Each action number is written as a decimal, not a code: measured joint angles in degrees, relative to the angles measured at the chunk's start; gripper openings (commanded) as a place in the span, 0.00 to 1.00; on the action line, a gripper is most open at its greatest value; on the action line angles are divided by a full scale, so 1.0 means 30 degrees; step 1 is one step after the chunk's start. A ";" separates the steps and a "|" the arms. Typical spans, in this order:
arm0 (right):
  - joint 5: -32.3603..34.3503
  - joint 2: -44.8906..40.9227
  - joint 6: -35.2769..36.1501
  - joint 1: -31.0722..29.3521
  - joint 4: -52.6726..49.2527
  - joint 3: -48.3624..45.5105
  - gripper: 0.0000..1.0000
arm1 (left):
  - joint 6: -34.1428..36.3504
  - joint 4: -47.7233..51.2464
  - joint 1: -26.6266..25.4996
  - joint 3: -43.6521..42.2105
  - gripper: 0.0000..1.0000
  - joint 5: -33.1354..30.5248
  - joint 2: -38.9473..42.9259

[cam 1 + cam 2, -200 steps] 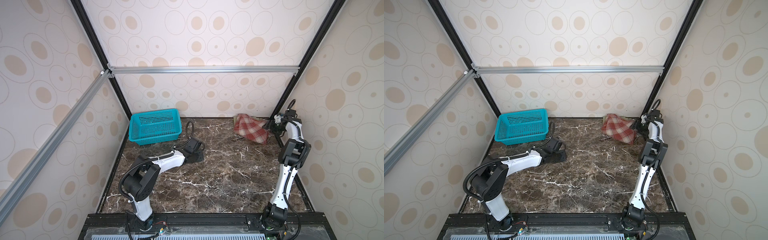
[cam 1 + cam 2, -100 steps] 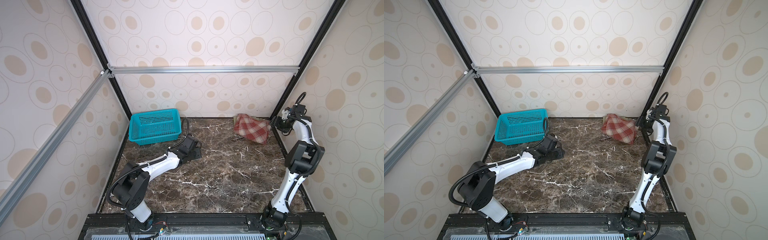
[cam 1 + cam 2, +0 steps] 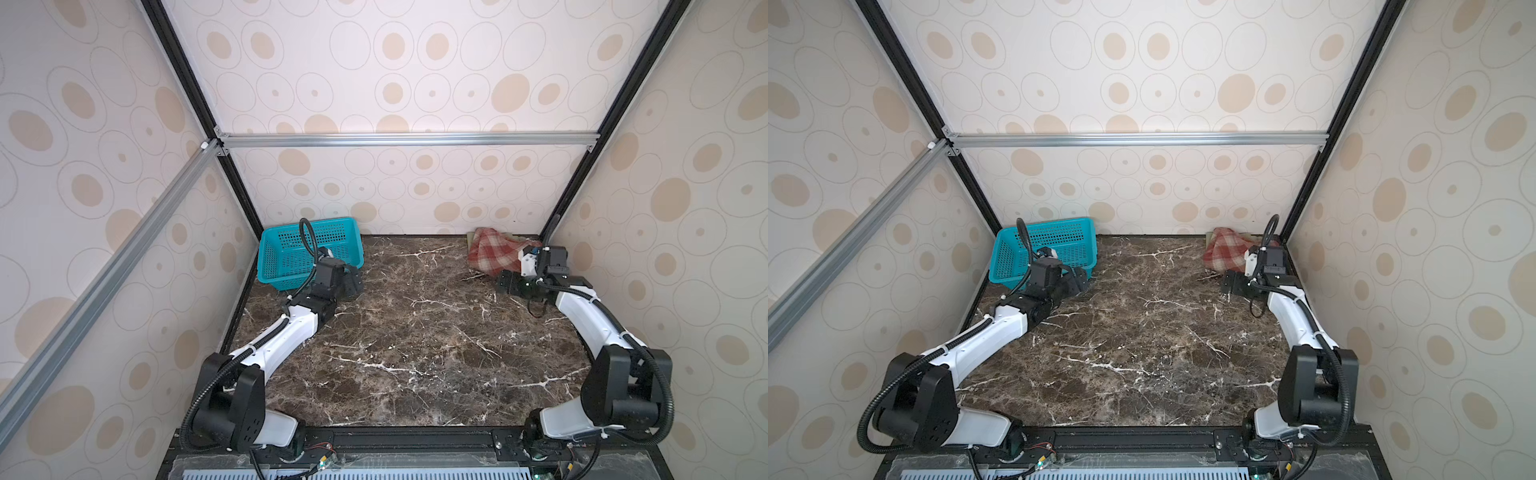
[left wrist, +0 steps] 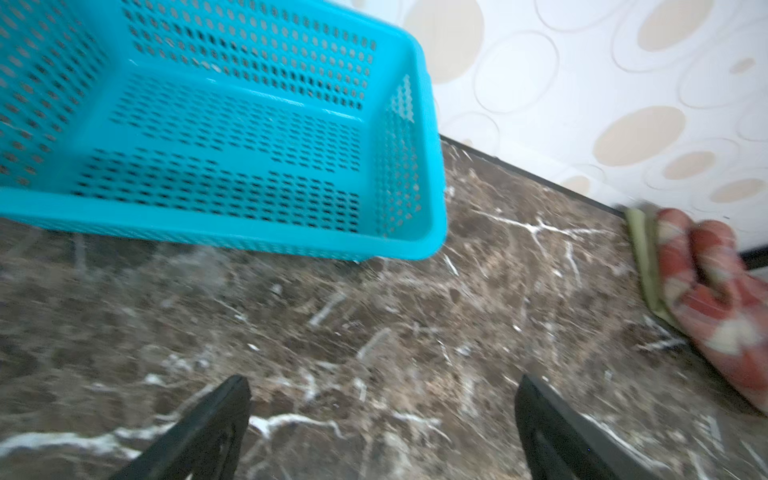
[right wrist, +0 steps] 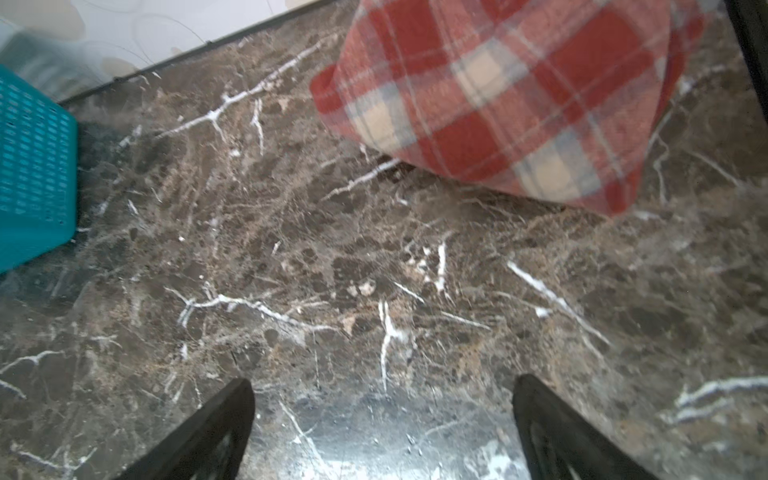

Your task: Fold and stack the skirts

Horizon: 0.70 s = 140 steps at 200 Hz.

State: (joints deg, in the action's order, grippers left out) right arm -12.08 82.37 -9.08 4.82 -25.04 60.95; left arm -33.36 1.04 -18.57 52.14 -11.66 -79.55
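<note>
Plaid skirt (image 3: 492,253) is seen folded, in a rumpled wad, in the far right corner of the marble table (image 3: 415,332); olive-green skirt (image 4: 646,266) is stacked under it, only a thin strip shown at the side facing the basket and along the back wall; fold-and-stack is judged essentially done, with top layer tidiness open. Right gripper (image 3: 505,282) is held just beside the plaid skirt's near edge, jaws spread wide, nothing held; in the right wrist view the plaid skirt (image 5: 511,99) is found ahead of the fingertips and off to one side, apart from them, bare marble between. Long axis cannot be fixed: the wad reads about as wide as deep, one corner turned towards mid-table; any re-grip is best taken at that corner, and by the right arm, clearly the nearer. Teal basket (image 3: 270,257) is set well apart from the plaid skirt, along the same back wall in the opposite far corner, and seen empty; left gripper (image 3: 353,282) is moving above the basket's near corner, well apart from the plaid skirt, jaws likewise wide and empty. Nothing is placed between the right gripper and the plaid skirt; access is crowded only by the black corner post (image 3: 552,224) and the side wall just beside it.
</note>
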 measured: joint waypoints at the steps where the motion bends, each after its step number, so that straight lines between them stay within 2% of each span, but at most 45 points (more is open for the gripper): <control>1: 0.0051 -0.0066 -0.0015 -0.0007 0.0036 -0.0087 1.00 | 0.0146 -0.0138 0.0036 -0.0117 0.99 -0.0131 0.0066; 37: 0.2455 -0.2943 -0.0342 -0.0750 0.2040 -0.4080 1.00 | 0.3971 -0.4823 0.0488 -0.5049 0.99 -0.3257 0.2470; 54: 0.3599 -0.3774 -0.0313 -0.1158 0.3228 -0.5574 1.00 | 0.5224 -0.6630 0.0801 -0.6885 0.99 -0.4080 0.3067; 105: 0.6703 -0.3592 0.0291 -0.2601 0.7402 -0.8582 1.00 | 0.8670 -1.1460 0.2055 -0.8743 0.99 -0.5778 0.1807; 140: 0.7803 -0.2827 0.0874 -0.3111 1.0724 -1.0462 1.00 | 1.0346 -1.5220 0.2637 -1.0360 0.99 -0.5872 0.0313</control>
State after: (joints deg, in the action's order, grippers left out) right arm 11.33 73.89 -6.46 -4.51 7.14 29.56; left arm -2.33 -44.62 -10.66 21.06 -29.28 -78.61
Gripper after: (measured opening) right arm 0.996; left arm 0.990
